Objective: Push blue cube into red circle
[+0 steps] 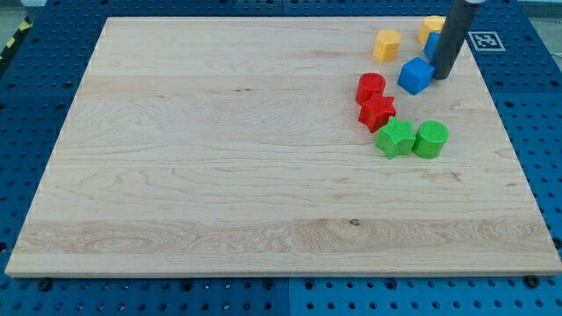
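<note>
Green blocks [413, 139] nearest the view's bottom; my tip [440, 76] touches blue cube [415, 75], beside red circle [371, 87].

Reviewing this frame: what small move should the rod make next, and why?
Probably a short push toward the view's lower left. My tip sits against the blue cube's right side, and the red circle lies just left and slightly below, a small gap apart.

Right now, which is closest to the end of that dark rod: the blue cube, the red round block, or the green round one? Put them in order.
Measured from my tip:
1. Blue cube, right beside it on the view's left.
2. Red circle, farther left.
3. Green cylinder, farthest, toward the view's bottom.
</note>
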